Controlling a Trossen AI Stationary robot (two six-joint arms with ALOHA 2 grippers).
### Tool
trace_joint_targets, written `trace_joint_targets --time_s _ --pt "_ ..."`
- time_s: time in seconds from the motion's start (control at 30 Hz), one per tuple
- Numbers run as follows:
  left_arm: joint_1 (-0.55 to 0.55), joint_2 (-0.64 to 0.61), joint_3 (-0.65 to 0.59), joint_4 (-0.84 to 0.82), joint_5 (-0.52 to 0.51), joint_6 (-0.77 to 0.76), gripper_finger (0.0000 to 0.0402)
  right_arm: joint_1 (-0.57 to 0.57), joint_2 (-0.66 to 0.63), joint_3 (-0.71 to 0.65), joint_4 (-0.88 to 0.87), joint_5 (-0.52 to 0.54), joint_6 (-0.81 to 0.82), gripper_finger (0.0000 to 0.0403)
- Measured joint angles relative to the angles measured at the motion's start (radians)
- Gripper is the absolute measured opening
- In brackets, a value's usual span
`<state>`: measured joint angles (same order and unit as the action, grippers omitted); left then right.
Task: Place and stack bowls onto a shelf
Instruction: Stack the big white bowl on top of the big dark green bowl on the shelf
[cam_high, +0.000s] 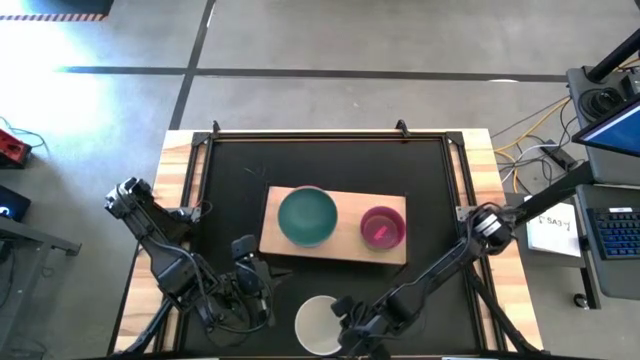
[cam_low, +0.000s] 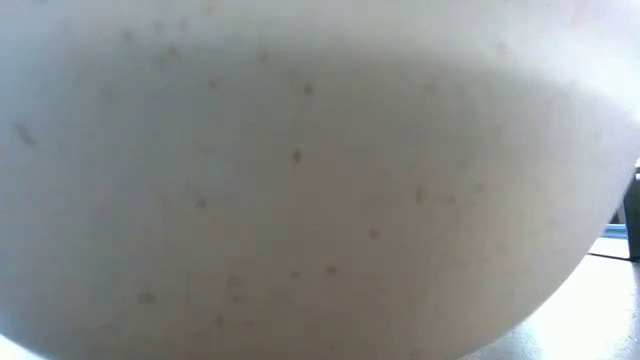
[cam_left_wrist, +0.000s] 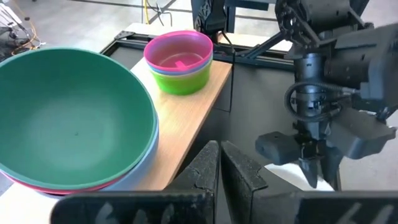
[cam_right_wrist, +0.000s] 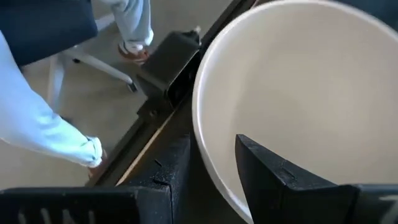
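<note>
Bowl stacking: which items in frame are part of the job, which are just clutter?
Job:
- cream-white bowl, rim between the right hand's fingers
- teal-green stack on the shelf
- magenta stack on the shelf
- left hand, shut, idle near the shelf

Clutter:
- keyboard
- paper sheet
- floor cables

On the shelf (cam_high: 338, 250), bare wood lies between the teal-green bowl stack (cam_high: 306, 216) and the magenta bowl stack (cam_high: 381, 227), and along the shelf's near edge. The black surface (cam_high: 330, 160) behind the shelf, toward its far edge, is open. At the near edge it is crowded: the cream-white bowl (cam_high: 318, 322), with the right tool (cam_high: 345, 318) straddling its rim, and the closed left tool (cam_high: 246, 262) just beside the shelf's near left corner.
</note>
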<state>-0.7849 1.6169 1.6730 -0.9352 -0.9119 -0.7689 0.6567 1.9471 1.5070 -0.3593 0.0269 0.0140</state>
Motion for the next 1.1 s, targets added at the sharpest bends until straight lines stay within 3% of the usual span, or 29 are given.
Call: trace_joint_targets --time_s 0.43,0.73,0.93,1.1 --pt "-0.002 0.0 0.0 -0.001 0.002 0.0 0.0 0.0 0.036 0.001 0.001 0.003 -0.025 0.0115" --pt "-0.006 0.0 0.0 -0.001 0.002 0.001 0.0 -0.001 0.036 0.004 0.003 0.003 -0.026 0.0016" --pt "-0.012 0.0 0.0 -0.004 0.005 0.008 0.0 -0.001 0.023 0.01 -0.008 0.001 0.01 0.0009" --pt "-0.032 -0.007 0.0 -0.013 0.005 0.008 0.0 0.0 -0.021 0.099 -0.107 0.001 0.045 0.0009"
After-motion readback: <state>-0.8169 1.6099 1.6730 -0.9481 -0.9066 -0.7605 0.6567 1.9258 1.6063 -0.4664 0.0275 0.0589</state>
